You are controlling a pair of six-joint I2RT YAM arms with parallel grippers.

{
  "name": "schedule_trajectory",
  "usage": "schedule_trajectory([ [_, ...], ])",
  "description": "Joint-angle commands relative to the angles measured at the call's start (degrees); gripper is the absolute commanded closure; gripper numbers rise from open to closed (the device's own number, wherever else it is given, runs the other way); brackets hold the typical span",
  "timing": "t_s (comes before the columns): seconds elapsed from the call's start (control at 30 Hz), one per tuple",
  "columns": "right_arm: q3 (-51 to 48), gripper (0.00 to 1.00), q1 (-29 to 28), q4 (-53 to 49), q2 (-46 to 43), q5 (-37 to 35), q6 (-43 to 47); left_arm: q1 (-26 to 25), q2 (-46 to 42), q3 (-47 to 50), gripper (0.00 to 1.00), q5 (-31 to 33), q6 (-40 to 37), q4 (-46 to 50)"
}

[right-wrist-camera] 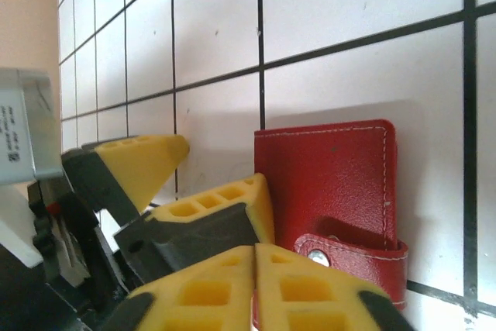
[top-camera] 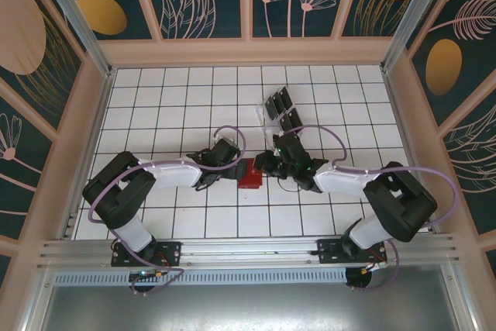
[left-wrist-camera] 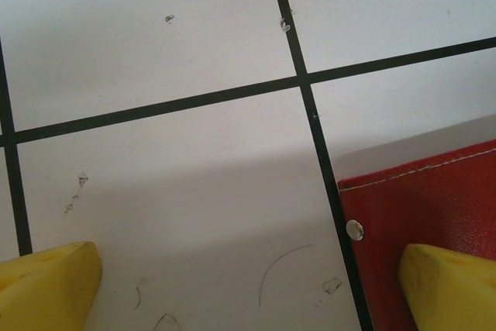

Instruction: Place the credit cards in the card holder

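**Desk:** While I am watching from above, where is the wallet lying?

**Operator:** I am seeing the red card holder [top-camera: 251, 175] lying folded shut on the white tiled table [top-camera: 170, 106], at the centre of the frame.

**Desk:** What is the left gripper [left-wrist-camera: 248, 292] doing?

**Operator:** It is standing wide open, gripping nothing. Its yellow fingertips [left-wrist-camera: 50, 284] are sitting in the lower corners of its wrist view, one overlapping the holder's red edge beside a snap stud [left-wrist-camera: 354, 229].

**Desk:** And the right?

**Operator:** The right gripper [right-wrist-camera: 254, 269] is pressing its pads [right-wrist-camera: 310, 292] together at the bottom of its view, in front of the holder's strap [right-wrist-camera: 353, 253]. I am seeing nothing between them. The credit cards [top-camera: 280, 106] are standing in a clear rack [top-camera: 268, 123], above centre.
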State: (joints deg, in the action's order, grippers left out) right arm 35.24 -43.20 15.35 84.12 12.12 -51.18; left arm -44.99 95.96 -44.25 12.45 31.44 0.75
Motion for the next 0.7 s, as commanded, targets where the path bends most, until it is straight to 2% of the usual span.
schedule_trajectory([
  [0.0,3.61,0.78,-1.20,-9.87,-0.28,-6.07,3.51,-0.05,1.89,0.74,0.01,-2.12,-1.38,1.10],
  [0.07,5.56,0.69,-2.42,-13.09,0.86,-8.24,5.00,-0.07,1.93,0.74,0.01,-2.08,-1.40,1.09],
  [0.17,7.91,0.62,-4.12,-16.58,2.71,-11.18,6.55,-0.07,1.86,0.74,0.01,-2.06,-1.38,1.09],
  [0.4,11.85,0.60,-7.54,-22.89,6.45,-17.18,9.40,-0.09,1.82,1.42,0.01,-1.92,-0.98,0.61],
  [0.67,14.74,0.60,-8.29,-23.63,9.38,-17.81,10.91,-0.09,0.95,2.68,0.01,-1.46,0.64,-0.40],
])
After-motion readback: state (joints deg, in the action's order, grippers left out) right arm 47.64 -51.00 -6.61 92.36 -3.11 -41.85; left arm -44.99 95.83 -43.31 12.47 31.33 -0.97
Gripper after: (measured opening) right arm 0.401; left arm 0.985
